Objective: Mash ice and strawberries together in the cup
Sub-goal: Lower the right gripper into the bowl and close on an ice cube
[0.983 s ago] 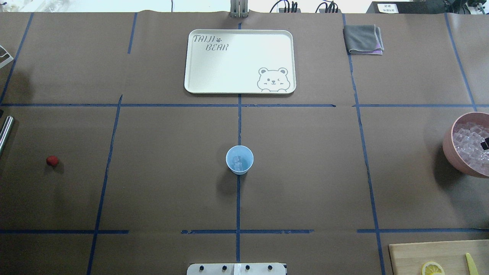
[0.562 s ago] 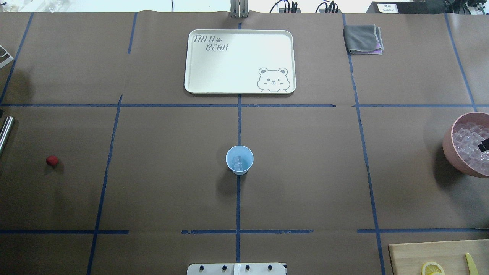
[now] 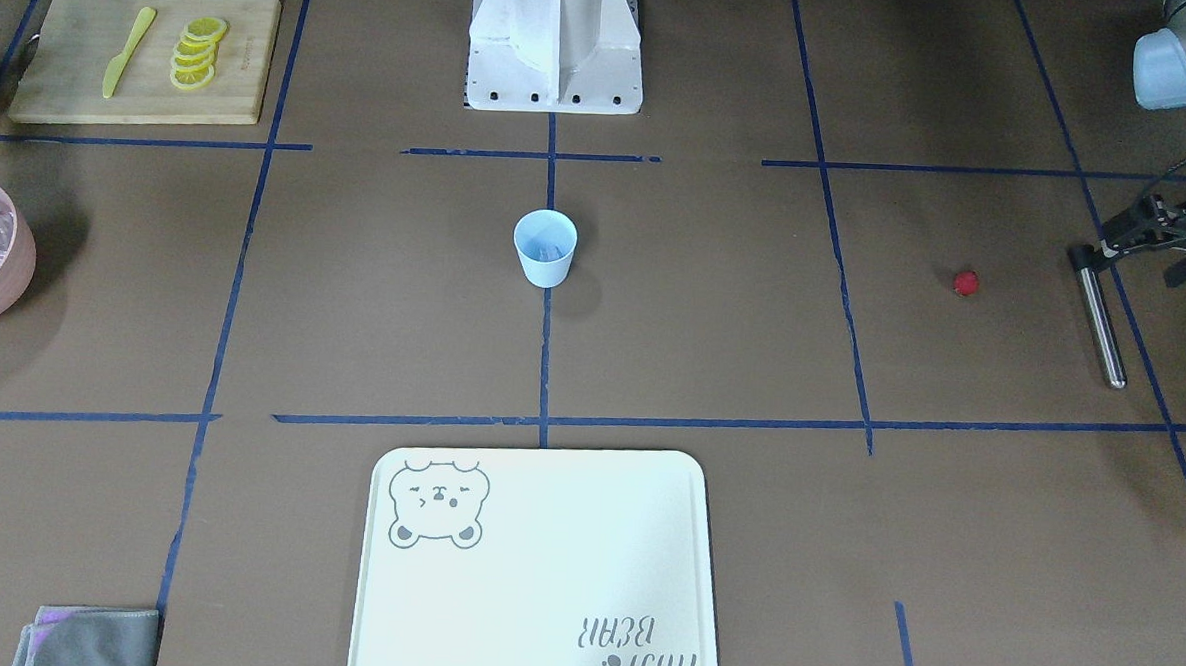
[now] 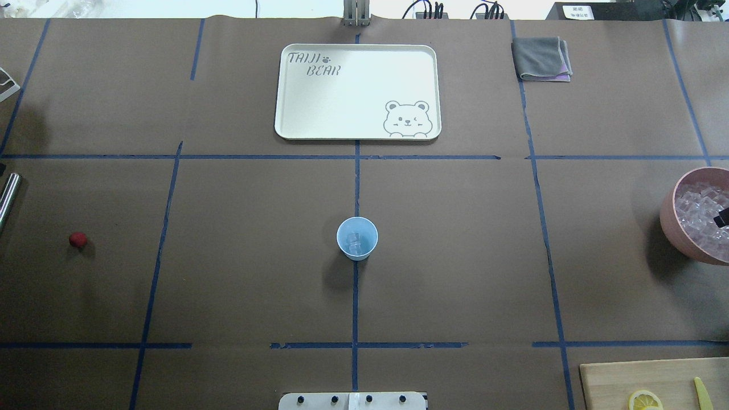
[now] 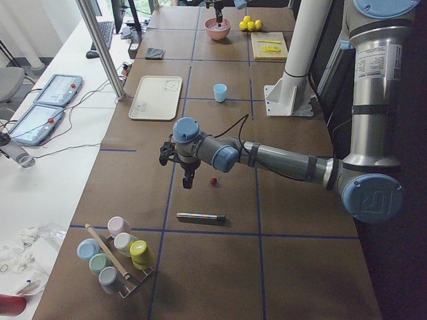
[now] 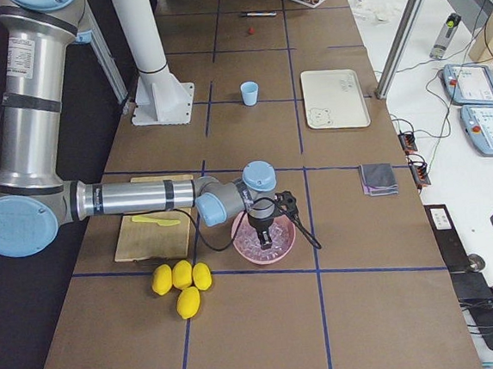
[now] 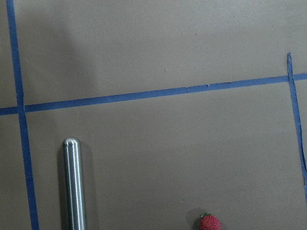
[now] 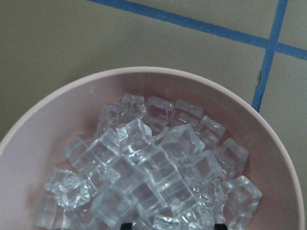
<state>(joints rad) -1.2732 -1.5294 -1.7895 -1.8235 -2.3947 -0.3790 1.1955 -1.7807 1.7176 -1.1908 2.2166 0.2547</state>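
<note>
Holds left gripper open and empty above table near steel rod (image 3: 1101, 325) and strawberry (image 3: 966, 282), arm outstretched; hangs right gripper (image 6: 265, 239), jaw gap untellable, over pink bowl's (image 8: 57, 120) ice cubes (image 8: 148, 177).

Matt brown paper (image 4: 256, 199) lies under everything. The rod (image 7: 73, 187) at lower left is polished metal; the ice (image 8: 144, 177) looks glassy in a smooth pink bowl (image 8: 57, 120); the chopping board (image 3: 65, 50) at upper left is pale wood

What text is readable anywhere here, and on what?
"TAIJI BEAR": printed on the tray, next to a bear drawing.
White label at the table's far edge: too small to read.
Sticker on the left arm: too blurred to read.
</note>
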